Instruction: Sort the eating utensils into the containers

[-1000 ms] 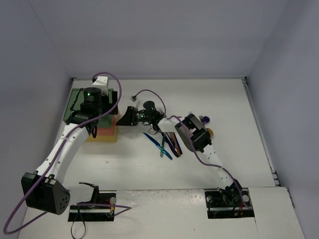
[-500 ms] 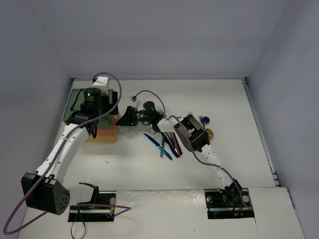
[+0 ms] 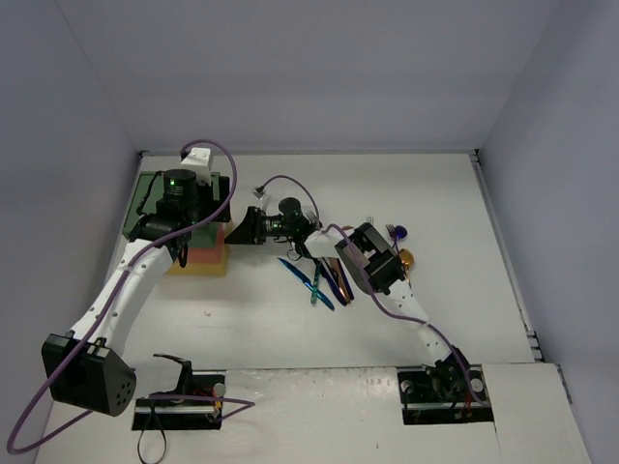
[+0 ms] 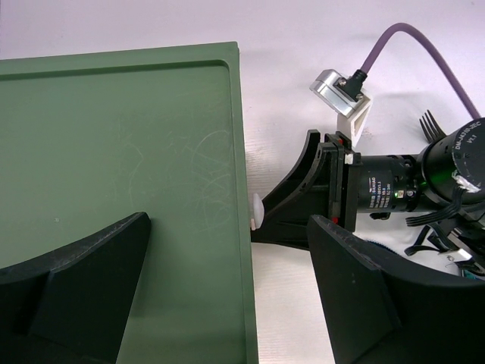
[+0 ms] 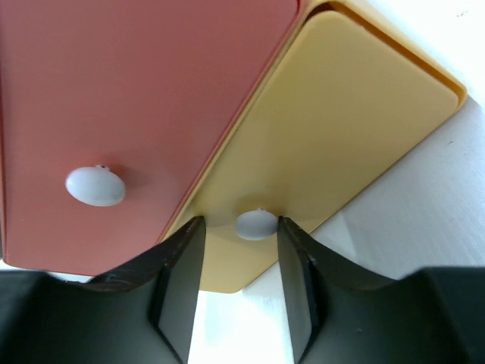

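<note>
Right end effector (image 5: 240, 227) set half-open astride the white knob (image 5: 256, 224) of the yellow drawer (image 5: 341, 114), nothing clamped, presumably for pulling; left end effector (image 4: 227, 227) held wide, empty, over the green top (image 4: 114, 152), likely to brace; eating utensils (image 3: 324, 280) clustered on the bench (image 3: 290, 329).

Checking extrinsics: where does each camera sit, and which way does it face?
Top external: high behind the robot, looking down at the table; left arm and right arm whole.
Left wrist: over the drawer unit, looking down on its green top; left fingers at the bottom.
Right wrist: low, facing the drawer fronts; right fingers flank the knob of the yellow drawer.
Shared: all three show the drawer unit; left wrist also shows the right gripper at it.
</note>
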You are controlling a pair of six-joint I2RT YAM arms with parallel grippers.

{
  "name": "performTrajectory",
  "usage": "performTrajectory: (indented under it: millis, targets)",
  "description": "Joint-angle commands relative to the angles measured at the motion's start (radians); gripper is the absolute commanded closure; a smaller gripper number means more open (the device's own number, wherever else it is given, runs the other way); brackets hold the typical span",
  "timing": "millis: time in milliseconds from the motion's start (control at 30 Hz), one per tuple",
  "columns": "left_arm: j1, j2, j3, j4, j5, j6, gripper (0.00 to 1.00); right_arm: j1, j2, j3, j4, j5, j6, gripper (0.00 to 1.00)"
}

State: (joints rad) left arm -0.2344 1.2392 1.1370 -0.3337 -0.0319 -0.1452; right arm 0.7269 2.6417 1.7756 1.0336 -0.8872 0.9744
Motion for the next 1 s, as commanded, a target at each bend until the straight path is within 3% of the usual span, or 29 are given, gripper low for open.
performTrajectory:
  millis: [0, 300, 467, 967]
  targets:
    - [0.0, 0.026, 0.007, -0.065, 0.069, -0.033, 0.19, 0.009, -0.019, 0.059, 0.161, -0.032, 0.032, 0.67]
    - [0.0, 0.026, 0.004, -0.071, 0.058, -0.031, 0.19, -0.004, -0.052, 0.004, 0.184, -0.011, 0.027, 0.93]
    - [0.0, 0.031, 0.006, -0.08, 0.043, -0.028, 0.19, -0.014, -0.097, -0.062, 0.21, 0.002, 0.024, 1.0]
    - [0.0, 0.033, 0.004, -0.085, 0.041, -0.024, 0.19, -0.07, -0.199, -0.228, 0.23, -0.006, -0.004, 1.0]
